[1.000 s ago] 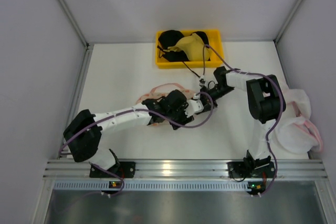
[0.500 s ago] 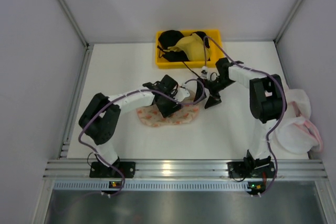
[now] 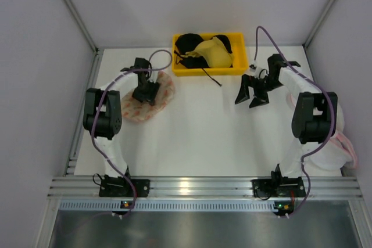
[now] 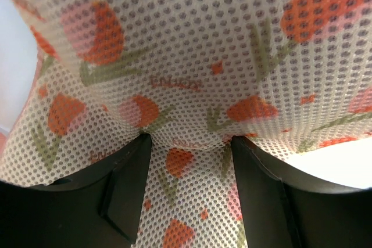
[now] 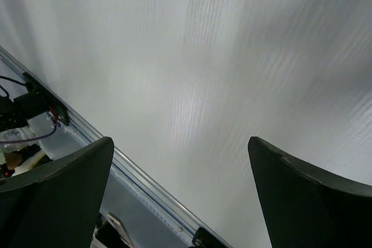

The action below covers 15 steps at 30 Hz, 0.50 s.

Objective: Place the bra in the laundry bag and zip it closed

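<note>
On the table (image 3: 197, 126), the laundry bag (image 3: 131, 108) is found at the far left, pinched by the left gripper (image 3: 143, 93), with mesh bunched between its fingers (image 4: 125, 190). The right gripper (image 3: 250, 97) is spread wide and empty at the far right. Bras are seen in the yellow bin. The zip should be checked before the mesh is let go cleanly.

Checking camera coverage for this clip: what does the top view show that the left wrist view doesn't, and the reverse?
Only the top view: the yellow bin of bras, the open right gripper, spare white bags. Only the left wrist view: the mesh holes and orange flower print up close. Both: the laundry bag at the left gripper.
</note>
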{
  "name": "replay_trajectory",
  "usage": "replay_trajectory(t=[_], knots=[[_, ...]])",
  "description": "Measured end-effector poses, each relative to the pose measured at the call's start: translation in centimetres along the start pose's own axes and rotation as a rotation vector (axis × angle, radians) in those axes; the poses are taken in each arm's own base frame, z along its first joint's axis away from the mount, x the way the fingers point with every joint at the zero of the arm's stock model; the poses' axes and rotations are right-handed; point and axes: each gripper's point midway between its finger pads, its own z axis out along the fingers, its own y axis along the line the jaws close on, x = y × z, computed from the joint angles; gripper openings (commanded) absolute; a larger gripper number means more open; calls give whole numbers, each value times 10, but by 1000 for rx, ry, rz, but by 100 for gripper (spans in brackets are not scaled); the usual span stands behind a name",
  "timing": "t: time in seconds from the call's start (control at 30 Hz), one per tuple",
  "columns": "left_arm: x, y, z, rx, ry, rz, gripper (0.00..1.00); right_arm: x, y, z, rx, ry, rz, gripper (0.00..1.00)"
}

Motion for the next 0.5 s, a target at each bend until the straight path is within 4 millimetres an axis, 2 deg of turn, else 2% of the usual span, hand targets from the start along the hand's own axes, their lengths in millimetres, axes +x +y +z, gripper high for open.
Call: replay_trajectory(t=[0.07, 0.13, 0.27, 0.4, 0.5], knots=[[-7, 38, 1, -42, 19, -115, 62, 1, -2, -2, 14, -7, -5, 99], [-25, 76, 8, -78, 7, -211, 62, 7, -6, -1, 31, -4, -1, 99], [-73, 145, 22, -137, -84, -329, 63, 19, -16, 1, 75, 15, 8, 99], [-102, 187, 32, -186, -160, -384, 64, 21, -26, -1, 127, 20, -13, 99], [-113, 202, 38, -201, -193, -398, 64, 21, -33, -3, 162, 18, -31, 99]])
